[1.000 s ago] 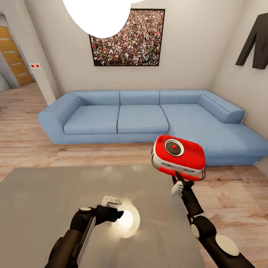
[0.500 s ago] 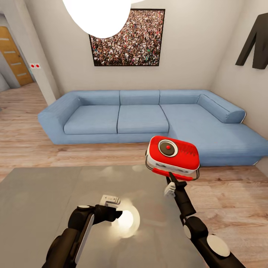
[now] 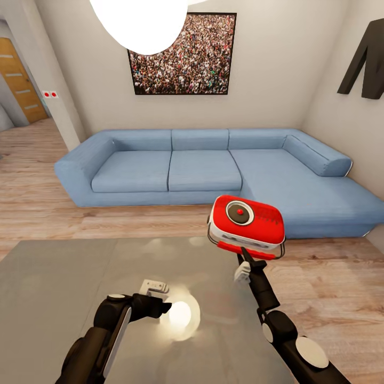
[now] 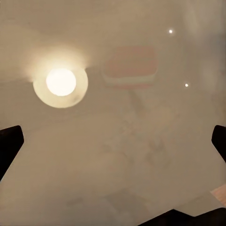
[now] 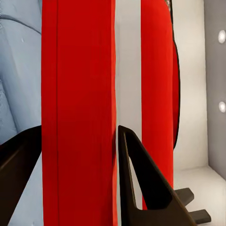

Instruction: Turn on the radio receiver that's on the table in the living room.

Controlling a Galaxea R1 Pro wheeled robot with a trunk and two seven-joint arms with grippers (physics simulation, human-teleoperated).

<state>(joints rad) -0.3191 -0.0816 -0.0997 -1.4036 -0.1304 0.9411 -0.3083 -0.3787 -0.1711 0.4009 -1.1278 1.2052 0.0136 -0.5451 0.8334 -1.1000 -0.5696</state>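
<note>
The red radio receiver point(image 3: 246, 226) with its white band and round dial hangs in the air above the far right corner of the grey table point(image 3: 53, 288), dial side tilted up. My right gripper point(image 3: 246, 257) is shut on its red handle from below. In the right wrist view the red handle point(image 5: 80, 113) sits between the two dark fingers point(image 5: 141, 183). My left gripper point(image 3: 161, 305) hovers low over the middle of the table, open, with nothing between its fingers point(image 4: 9, 146). The glossy top point(image 4: 113, 188) mirrors the radio faintly.
A blue L-shaped sofa point(image 3: 202, 168) runs along the far wall and down the right side. Light wood floor point(image 3: 330, 282) lies between it and the table. A white pendant lamp point(image 3: 140, 21) hangs overhead; its glare point(image 3: 181, 313) sits beside my left gripper.
My right arm has carried the radio a little to the left. My left gripper has stayed about where it was over the table.
</note>
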